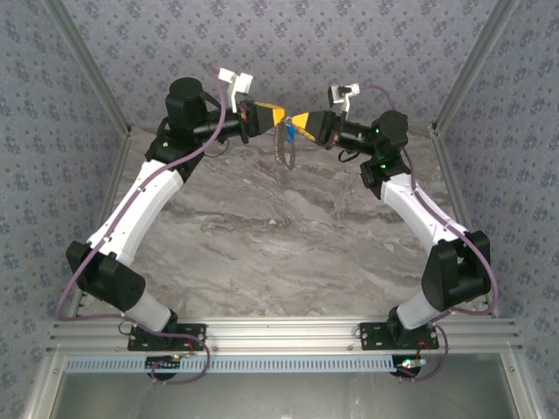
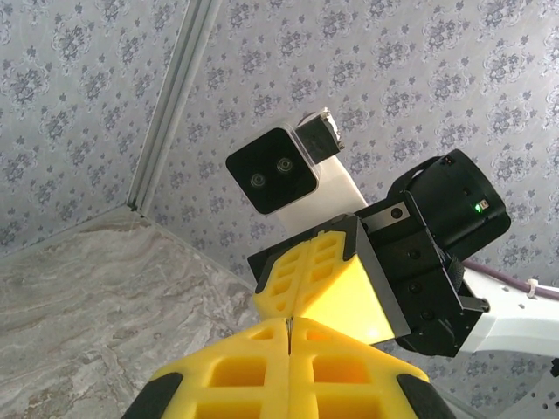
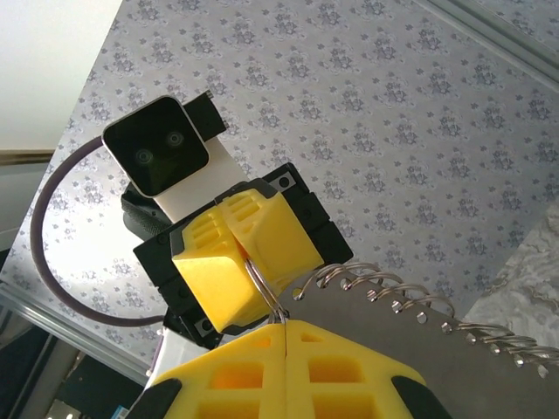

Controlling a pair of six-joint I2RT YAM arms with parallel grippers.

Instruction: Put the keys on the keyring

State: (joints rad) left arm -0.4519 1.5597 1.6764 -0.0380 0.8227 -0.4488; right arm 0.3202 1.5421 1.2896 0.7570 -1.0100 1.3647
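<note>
My two grippers meet tip to tip high above the far middle of the table. The left gripper (image 1: 281, 116) (image 2: 288, 325) (image 3: 247, 258) and the right gripper (image 1: 298, 120) (image 3: 286, 325) (image 2: 293, 305) are both shut on the keyring (image 3: 265, 288), a thin wire ring spanning the short gap between their yellow fingers. In the top view a blue-headed key (image 1: 285, 131) hangs just below the tips, with a dark grey loop (image 1: 289, 155) dangling under it. In the right wrist view a bendy grey strap, with a row of holes and wire coils, hangs from the ring.
The marble table (image 1: 279, 236) lies well below both grippers. Patterned walls (image 1: 288, 44) and metal frame posts (image 1: 92, 65) close in the back and sides. Each wrist camera (image 2: 272, 170) (image 3: 157, 157) faces the other at close range.
</note>
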